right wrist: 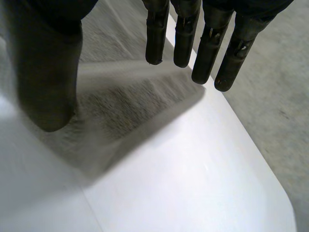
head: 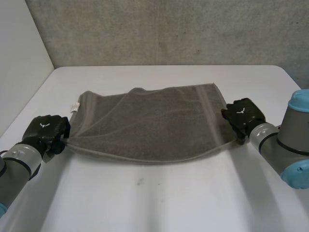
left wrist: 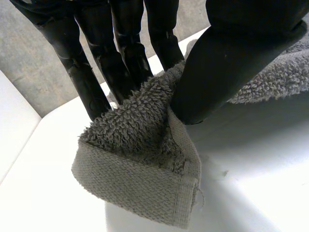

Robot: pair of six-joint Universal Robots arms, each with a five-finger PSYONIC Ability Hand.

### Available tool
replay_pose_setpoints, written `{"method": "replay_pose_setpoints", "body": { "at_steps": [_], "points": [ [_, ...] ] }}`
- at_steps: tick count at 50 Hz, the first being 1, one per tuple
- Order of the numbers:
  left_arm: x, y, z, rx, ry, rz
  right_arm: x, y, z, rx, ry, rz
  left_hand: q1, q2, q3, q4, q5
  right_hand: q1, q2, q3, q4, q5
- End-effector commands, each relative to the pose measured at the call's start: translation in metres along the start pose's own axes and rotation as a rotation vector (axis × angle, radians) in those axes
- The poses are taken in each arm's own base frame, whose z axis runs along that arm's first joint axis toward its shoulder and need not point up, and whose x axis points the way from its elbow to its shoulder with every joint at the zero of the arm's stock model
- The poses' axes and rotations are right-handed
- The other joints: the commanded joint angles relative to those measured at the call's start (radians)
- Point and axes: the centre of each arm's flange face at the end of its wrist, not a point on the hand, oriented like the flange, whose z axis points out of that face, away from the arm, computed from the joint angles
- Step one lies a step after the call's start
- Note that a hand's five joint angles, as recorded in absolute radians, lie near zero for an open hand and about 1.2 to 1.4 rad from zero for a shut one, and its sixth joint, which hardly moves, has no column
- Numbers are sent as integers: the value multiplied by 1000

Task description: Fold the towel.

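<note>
Grey terry-cloth towel [head: 149, 125] lies mid white table [head: 154, 193], spread wide between the two hands. It is in a single layer: the cloth sags in a diagonal crease from the far edge toward the left near corner, and the near edge curves in a shallow bow. A woven band runs across its right end. Small white label [head: 75, 107] sticks out at the far left corner. Grey concrete wall [head: 169, 29] stands behind the table.

Left hand [head: 46, 131] is at the towel's near left corner, right hand [head: 243, 115] at the right end.

Left wrist view adds the grip. The left hand [left wrist: 217, 72] pinches the towel [left wrist: 135, 164] corner between thumb and fingers [left wrist: 120, 63], with the looped pile bunched and the flat hemmed edge hanging clear above the table.

Right wrist view: right hand [right wrist: 43, 72] with fingers [right wrist: 207, 43] straight and spread away from the thumb, nothing clamped. The towel [right wrist: 125, 111] corner lies blurred on the table [right wrist: 193, 193] under the palm, thumb tip over the cloth.
</note>
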Motion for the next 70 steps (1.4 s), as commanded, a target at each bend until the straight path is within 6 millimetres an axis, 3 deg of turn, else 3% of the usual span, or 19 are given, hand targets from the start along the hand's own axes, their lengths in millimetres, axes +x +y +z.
{"method": "replay_pose_setpoints", "body": {
  "at_steps": [1,9,15,20,36,44,55,70],
  "points": [
    [-1,0,0,-1,-2,0,10,-10,-9,50,-16,13,211,180,182,179,202,-10,-22,-5,-3,3],
    [3,-9,-1,27,8,7,4,-25,-29,83,-93,13,211,180,182,179,202,-18,-31,-14,-12,-6],
    [7,-24,-6,82,14,25,-6,-21,-41,39,-184,41,211,180,182,179,202,-10,-23,-5,-3,3],
    [5,-29,-4,99,9,-2,-17,-10,-37,6,-225,52,211,180,182,179,202,-10,-22,-5,-3,3],
    [-3,-38,1,73,9,-102,-27,15,-34,-74,-261,102,211,180,182,179,202,34,22,39,41,47],
    [-6,-50,6,69,14,-173,-35,24,-22,-103,-269,274,211,180,182,179,202,58,45,62,65,71],
    [-7,-69,14,66,30,-262,-46,0,-22,-57,-281,516,211,180,182,179,202,34,22,39,41,47],
    [2,-102,12,108,63,-303,-107,-59,-25,55,-439,671,211,180,182,179,202,37,24,42,44,50]
  ]
}}
